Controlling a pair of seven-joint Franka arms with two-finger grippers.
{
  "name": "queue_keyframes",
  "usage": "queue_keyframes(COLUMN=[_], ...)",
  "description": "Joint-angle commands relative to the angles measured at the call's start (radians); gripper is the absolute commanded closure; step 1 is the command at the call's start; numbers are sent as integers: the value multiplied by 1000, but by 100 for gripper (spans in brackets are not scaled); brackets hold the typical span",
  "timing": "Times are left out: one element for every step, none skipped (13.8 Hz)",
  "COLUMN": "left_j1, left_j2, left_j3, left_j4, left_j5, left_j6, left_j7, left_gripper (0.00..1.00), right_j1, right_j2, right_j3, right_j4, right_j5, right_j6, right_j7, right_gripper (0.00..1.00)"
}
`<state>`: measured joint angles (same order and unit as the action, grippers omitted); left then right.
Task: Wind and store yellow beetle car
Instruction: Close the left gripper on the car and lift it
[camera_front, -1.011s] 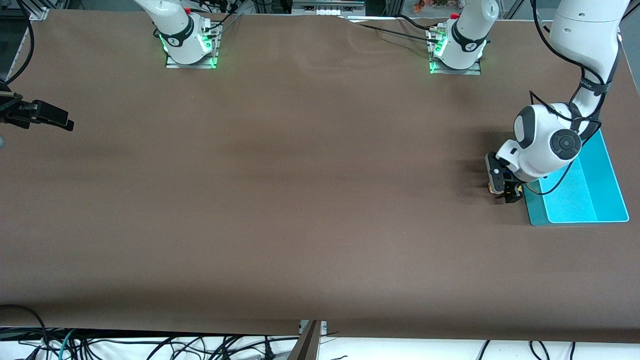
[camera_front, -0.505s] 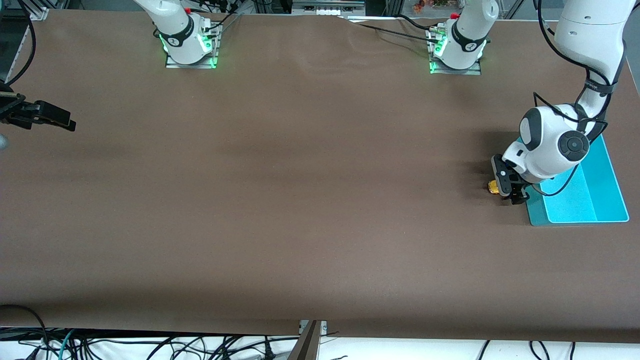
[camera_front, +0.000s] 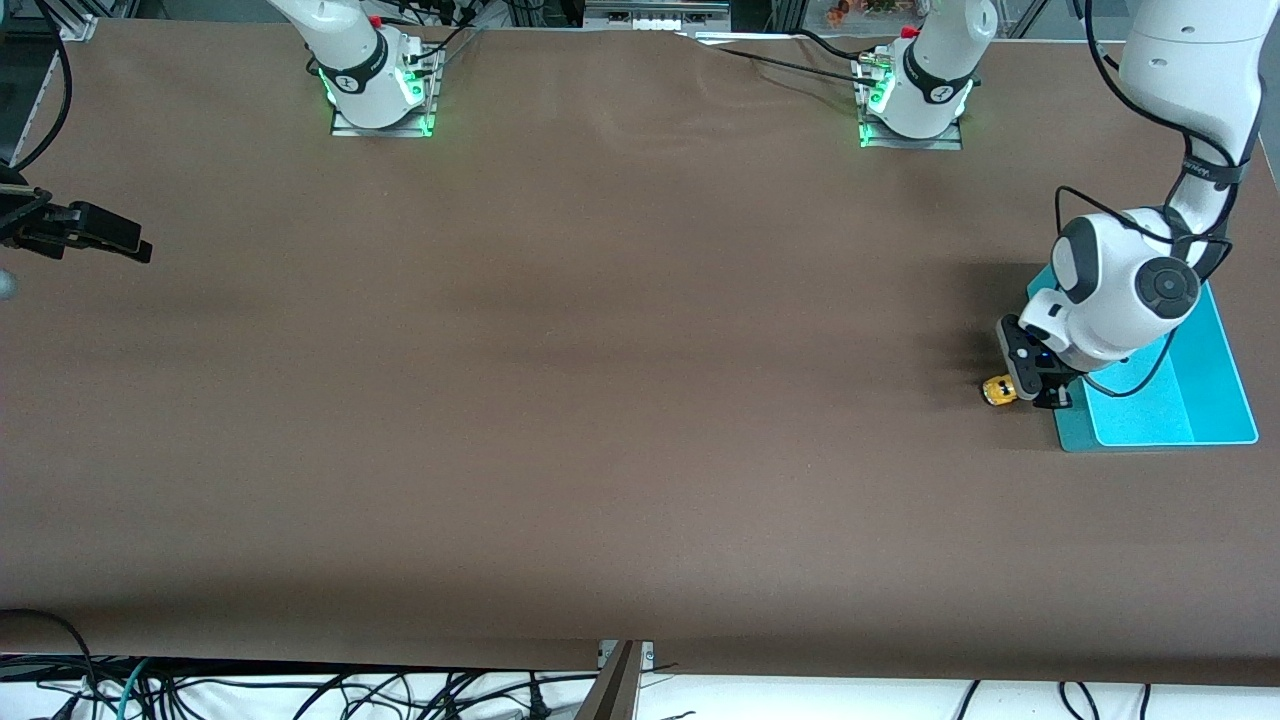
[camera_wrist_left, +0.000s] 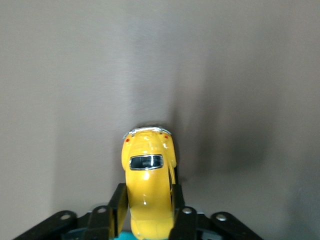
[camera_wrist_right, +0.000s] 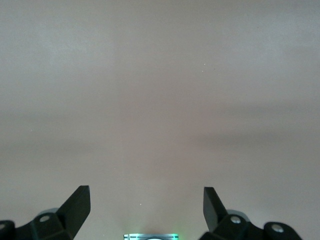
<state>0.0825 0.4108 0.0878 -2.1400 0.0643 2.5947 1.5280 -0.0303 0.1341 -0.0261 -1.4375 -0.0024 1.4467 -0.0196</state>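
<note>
Where the brown table (camera_front: 600, 400) meets the turquoise bin (camera_front: 1215, 400), the yellow beetle car (camera_front: 997, 390) sits low at the bin's outer wall, toward the left arm's end. Left gripper (camera_front: 1035, 385) pinches it: in the left wrist view the car (camera_wrist_left: 148, 190) lies lengthwise between the two black fingers (camera_wrist_left: 118, 207), one pressed to each flank, rear end and dark oval window poking out past the tips. Body glossy, rounded, bright yellow; thin chrome bumper and two small red lamps at the tail. Whether its wheels touch the tabletop cannot be told.

Bin: shallow, rectangular, smooth plastic, partly covered by the left arm's white wrist. Table surface matte, faintly streaked.

Right gripper (camera_wrist_right: 147, 202) waits over bare table at the right arm's end, black fingers spread wide, nothing between them.
</note>
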Motion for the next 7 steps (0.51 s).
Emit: queue_keyframes(left_j1=[14, 14, 14, 14, 14, 14, 14], left_j2=[-38, -44, -47, -58, -66, -67, -72], left_j3=[-8, -10, -10, -11, -11, -11, -11], left_j4=[95, 132, 149, 166, 189, 221, 245], left_j5=[2, 0, -15, -41, -55, -73, -101], left_j6=[-196, -258, -287, -319, -370, -436, -496], left_j7=[21, 20, 21, 21, 21, 20, 20], left_gripper=[100, 100, 100, 100, 100, 100, 100], right_j1=[3, 3, 3, 3, 3, 3, 3], right_j2=[-7, -7, -5, -5, -5, -7, -5], right_j3=[-2, -2, -2, -2, -2, -2, -2], right_j4=[-3, -1, -3, -3, -3, -3, -3], right_j5=[-2, -2, -2, -2, -2, -2, -2], right_j6=[0, 1, 1, 1, 1, 1, 1], right_j7=[-11, -11, -11, -11, -11, -11, -11], right_gripper=[0, 0, 0, 0, 0, 0, 0])
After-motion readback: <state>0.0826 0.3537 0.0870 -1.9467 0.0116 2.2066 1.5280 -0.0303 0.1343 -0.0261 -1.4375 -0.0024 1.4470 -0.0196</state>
